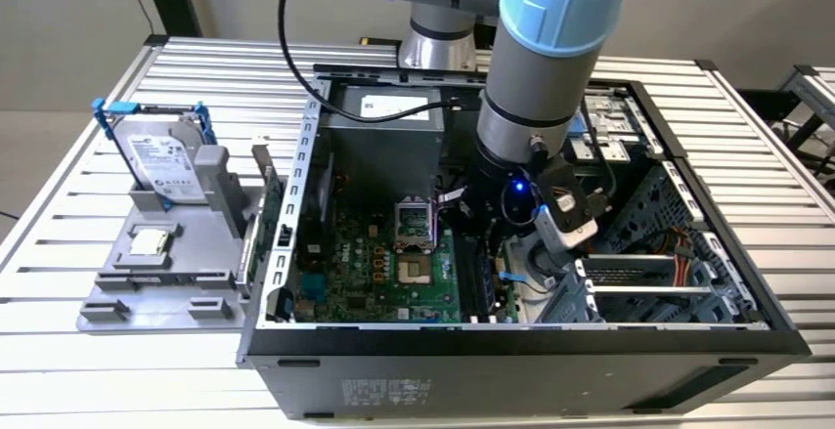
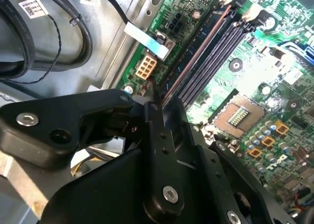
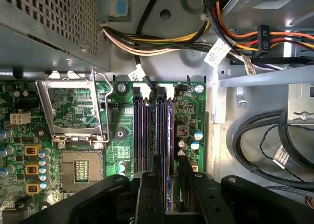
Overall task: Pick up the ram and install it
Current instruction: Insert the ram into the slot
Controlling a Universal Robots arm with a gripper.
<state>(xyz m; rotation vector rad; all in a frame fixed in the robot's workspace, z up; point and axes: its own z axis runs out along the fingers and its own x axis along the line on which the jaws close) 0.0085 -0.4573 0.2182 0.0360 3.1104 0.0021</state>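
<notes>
Exterior view, from its left: grey fixture [image 1: 170, 273] is set on the slatted table [image 1: 78, 370], well apart from the pincer [image 1: 503, 253]. A hard drive [image 1: 163, 155] in a blue frame is propped upright on it, and a small square processor chip [image 1: 151, 241] is laid flat just in front.

Open PC case [image 1: 522, 351] is next. The pincer is lowered inside it, over the motherboard [image 1: 378, 273]. The empty CPU socket [image 1: 413, 219] is found just beside the pincer, on the exterior view's left of it. The power supply [image 1: 385, 126] is seen behind that.

Pincer state – open, fingers spread around the ram [image 3: 164, 126] at its near end, as seen in both wrist views. In the first wrist view, the pincer [image 3: 169, 162] is aligned with the row of memory slots, and the ram is stood on edge in that row, running straight away from the fingertips. In the second wrist view, the ram [image 2: 196, 52] is seen as a long thin edge leading off from the pincer [image 2: 151, 94] – whether it is fully seated cannot be told.

Black cables [image 3: 260, 140] are looped beside the pincer, outside the board edge.
</notes>
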